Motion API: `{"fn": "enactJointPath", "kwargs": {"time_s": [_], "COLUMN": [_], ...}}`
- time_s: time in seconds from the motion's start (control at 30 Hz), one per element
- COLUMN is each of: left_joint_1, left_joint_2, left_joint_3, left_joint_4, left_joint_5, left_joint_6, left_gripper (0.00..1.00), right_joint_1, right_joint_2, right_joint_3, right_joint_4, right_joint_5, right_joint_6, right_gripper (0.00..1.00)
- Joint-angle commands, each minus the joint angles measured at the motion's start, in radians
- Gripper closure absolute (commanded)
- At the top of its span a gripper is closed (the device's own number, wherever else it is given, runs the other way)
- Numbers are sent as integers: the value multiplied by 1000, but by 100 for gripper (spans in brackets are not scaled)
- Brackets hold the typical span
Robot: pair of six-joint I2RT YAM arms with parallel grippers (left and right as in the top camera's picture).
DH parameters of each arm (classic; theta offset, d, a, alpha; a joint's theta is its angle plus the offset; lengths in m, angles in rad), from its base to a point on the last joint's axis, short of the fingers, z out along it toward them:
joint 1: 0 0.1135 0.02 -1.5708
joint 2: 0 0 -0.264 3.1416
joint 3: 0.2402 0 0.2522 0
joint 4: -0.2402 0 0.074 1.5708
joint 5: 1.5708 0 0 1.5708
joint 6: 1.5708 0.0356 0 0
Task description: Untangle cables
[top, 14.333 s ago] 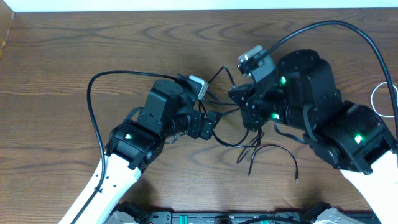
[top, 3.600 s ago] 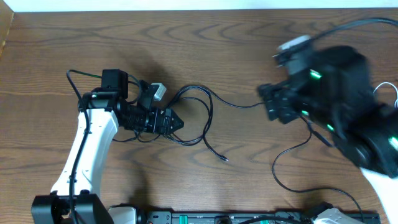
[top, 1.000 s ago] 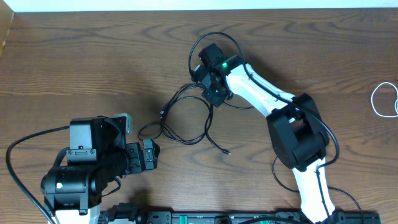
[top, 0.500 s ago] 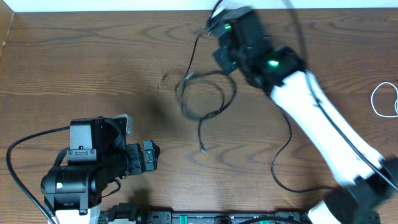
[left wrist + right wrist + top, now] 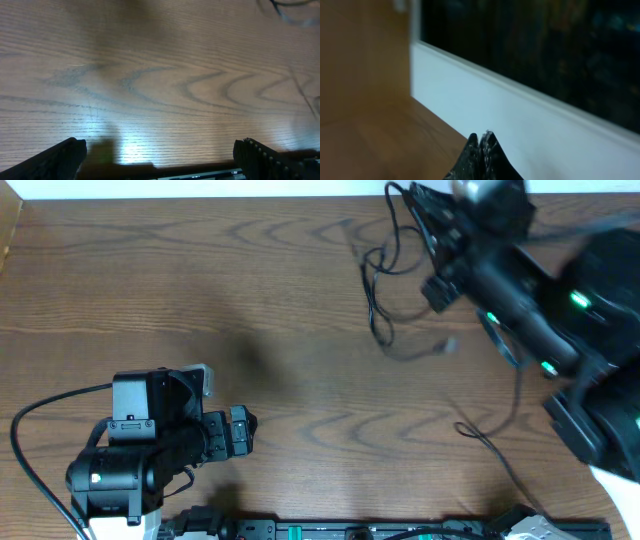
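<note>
A tangle of thin black cables (image 5: 380, 275) hangs in the air at the back right, blurred, with a small plug (image 5: 446, 345) swinging at its low end. My right gripper (image 5: 415, 205) is raised above the table's far edge, shut on the top of this black bunch. In the right wrist view its fingertips (image 5: 480, 138) are pressed together and no cable shows. Another thin black cord (image 5: 488, 440) trails on the table below the right arm. My left gripper (image 5: 243, 432) sits open at the front left, nothing between its fingers (image 5: 55, 159). No white cable shows.
The right arm (image 5: 560, 310) fills the back right corner and hides the table's right edge. A white wall (image 5: 530, 130) stands just behind the table's far edge. The left arm's thick black lead (image 5: 40, 420) loops at the front left.
The right arm has swung up and to the right, lifting the black cable bunch off the table's middle toward the far right. The left arm has moved back to the front left.
</note>
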Motion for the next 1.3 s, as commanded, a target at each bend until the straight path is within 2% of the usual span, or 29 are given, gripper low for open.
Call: {"fn": "enactJointPath", "kwargs": {"time_s": [0.0,0.1,0.3,0.4,0.5,0.57,0.63,0.67,0.77,0.93,1.17,1.27], "left_joint_1": [3,3,3,3,3,3,3,3,3,3,3,3], "left_joint_2": [-2,-2,-2,-2,-2,-2,-2,-2,-2,-2,-2,-2], "left_joint_3": [0,0,0,0,0,0,0,0,0,0,0,0], "left_joint_4": [-2,-3,-4,-5,-10,-11,-11,-10,-10,-11,-25,-26], "left_joint_5": [-9,-10,3,128,153,152,150,150,150,150,150,150], "left_joint_6": [15,23,42,147,172,172,172,172,172,172,172,172], "left_gripper": [1,1,1,1,1,1,1,1,1,1,1,1], "right_joint_1": [2,2,2,2,2,1,0,-2,-7,-20,-21,-21], "right_joint_2": [0,6,30,42,56,75,97,115,168,276,393,425], "right_joint_3": [8,8,8,8,8,8,7,4,-9,-68,-189,-248], "right_joint_4": [0,-2,-13,-35,-129,-261,-375,-451,-597,-663,-665,-658], "right_joint_5": [-177,-253,-252,-249,-160,53,279,419,587,595,594,599], "right_joint_6": [14,14,14,13,10,29,122,218,401,684,1237,1407], "right_gripper": [99,99,99,99,99,99,99,99,99,99,99,99]}}
